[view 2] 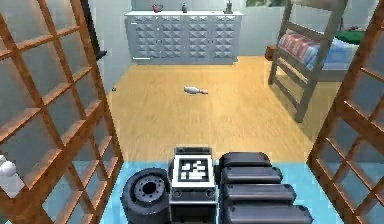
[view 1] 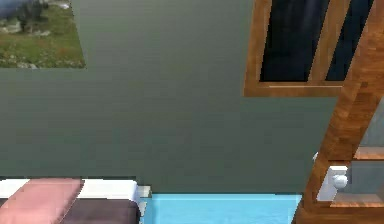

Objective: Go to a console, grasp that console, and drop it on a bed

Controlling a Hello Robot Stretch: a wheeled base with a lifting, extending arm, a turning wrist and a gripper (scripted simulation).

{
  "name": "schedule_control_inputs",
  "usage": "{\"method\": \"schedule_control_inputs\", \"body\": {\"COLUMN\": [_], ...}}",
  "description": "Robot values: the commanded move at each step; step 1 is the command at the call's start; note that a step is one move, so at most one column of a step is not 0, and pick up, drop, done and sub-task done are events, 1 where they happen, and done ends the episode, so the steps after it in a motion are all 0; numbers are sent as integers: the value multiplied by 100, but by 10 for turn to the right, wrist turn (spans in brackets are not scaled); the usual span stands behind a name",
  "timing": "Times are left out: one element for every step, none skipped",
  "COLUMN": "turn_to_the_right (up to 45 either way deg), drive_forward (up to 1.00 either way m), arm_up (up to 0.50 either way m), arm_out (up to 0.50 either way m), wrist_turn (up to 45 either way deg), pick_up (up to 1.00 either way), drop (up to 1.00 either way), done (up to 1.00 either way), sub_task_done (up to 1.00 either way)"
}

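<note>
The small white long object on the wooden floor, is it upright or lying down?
Lying down: the small white long object stretches flat along the wooden floor, with nothing propping it.

A landscape picture [view 1: 40, 35] and a wood-framed window [view 1: 305, 45] hang on the grey-green wall [view 1: 170, 100].

Open wood floor [view 2: 160, 112] runs between glass doors [view 2: 50, 110] to a dresser [view 2: 185, 40]; a bunk bed [view 2: 305, 47] flanks it.

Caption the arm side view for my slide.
Small white object on wood floor, grey drawer cabinet beyond, bunk bed at right.
</note>
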Motion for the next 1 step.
{"method": "schedule_control_inputs", "body": {"turn_to_the_right": [-150], "drive_forward": [0], "arm_up": [0], "arm_out": [0], "wrist_turn": [0], "pick_up": [0], "drop": [0], "done": [0], "sub_task_done": [0]}}
